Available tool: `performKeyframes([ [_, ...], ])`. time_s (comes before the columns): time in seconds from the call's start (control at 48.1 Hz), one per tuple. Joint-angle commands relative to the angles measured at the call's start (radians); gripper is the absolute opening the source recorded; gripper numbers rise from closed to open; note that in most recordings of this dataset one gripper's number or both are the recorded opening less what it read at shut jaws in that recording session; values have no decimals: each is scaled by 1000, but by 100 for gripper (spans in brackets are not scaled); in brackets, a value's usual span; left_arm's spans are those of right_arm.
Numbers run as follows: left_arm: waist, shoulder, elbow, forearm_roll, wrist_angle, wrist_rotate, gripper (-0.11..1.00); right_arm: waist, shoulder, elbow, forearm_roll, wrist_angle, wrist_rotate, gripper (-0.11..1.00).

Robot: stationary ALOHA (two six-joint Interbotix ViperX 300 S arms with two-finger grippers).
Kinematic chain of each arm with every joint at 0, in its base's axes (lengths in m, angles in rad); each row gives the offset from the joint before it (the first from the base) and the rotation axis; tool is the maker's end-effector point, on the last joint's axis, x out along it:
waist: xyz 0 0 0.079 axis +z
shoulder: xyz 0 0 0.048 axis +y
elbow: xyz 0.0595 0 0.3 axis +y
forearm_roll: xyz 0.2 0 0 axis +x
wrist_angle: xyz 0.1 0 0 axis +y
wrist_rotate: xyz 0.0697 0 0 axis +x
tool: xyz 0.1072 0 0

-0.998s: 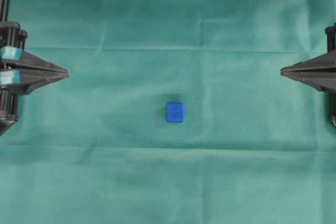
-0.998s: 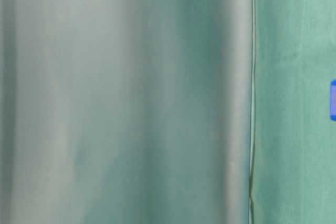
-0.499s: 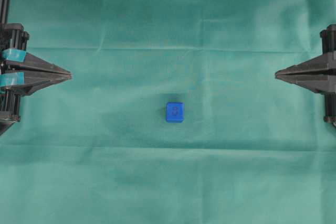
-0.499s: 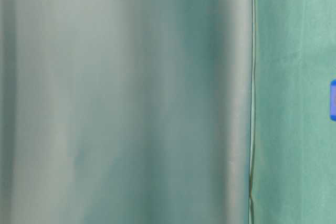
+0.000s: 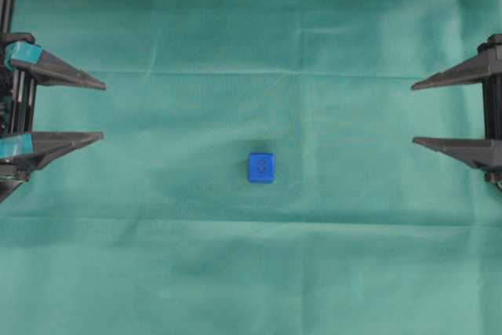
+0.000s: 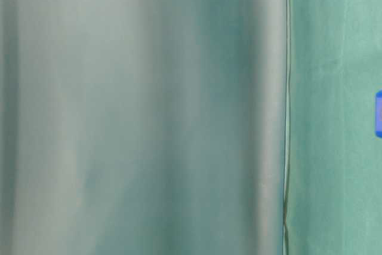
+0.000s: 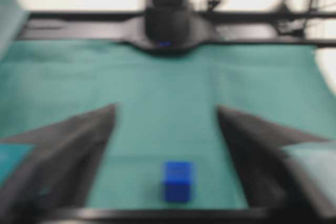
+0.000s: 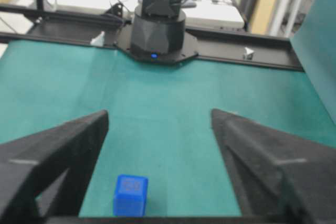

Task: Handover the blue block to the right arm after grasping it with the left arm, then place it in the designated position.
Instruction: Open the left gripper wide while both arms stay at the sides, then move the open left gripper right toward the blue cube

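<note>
The blue block (image 5: 261,168) sits alone on the green cloth near the middle, with a faint darker mark on its top. My left gripper (image 5: 103,111), with teal pads, stands open at the left edge, far from the block. At the right edge my all-black right gripper (image 5: 413,114) is open too, equally far off. The left wrist view shows the block (image 7: 177,181) low between the spread fingers of the left gripper (image 7: 166,107). In the right wrist view the block (image 8: 130,195) lies low and a little left of centre between the fingers of the right gripper (image 8: 159,112). The designated position is out of view.
Green cloth (image 5: 251,272) covers the whole table, with light creases. Each wrist view shows the opposite arm's black base (image 7: 168,22) (image 8: 157,30) at the far table edge. A blurred grey-green surface (image 6: 143,111) fills most of the table-level view, with the block's edge (image 6: 378,113) at the right.
Both grippers went from shut to wide open. The arms stayed at the table's sides and the blue block has not moved.
</note>
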Motion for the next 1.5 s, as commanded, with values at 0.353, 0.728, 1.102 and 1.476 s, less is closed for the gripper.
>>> performKeyframes([
  [0.353, 3, 8, -37, 2, 14, -3, 99, -3, 23, -32, 2, 8, 2, 94],
  [0.728, 5, 78, -77, 2, -18, 0, 99, -2, 26, -32, -2, 8, 0, 94],
  [1.102, 34, 318, -219, 2, -92, -2, 99, -3, 32, -32, -3, 5, 0, 94],
  [1.476, 34, 558, -408, 2, -89, 0, 99, -3, 48, -34, -2, 2, 0, 94],
])
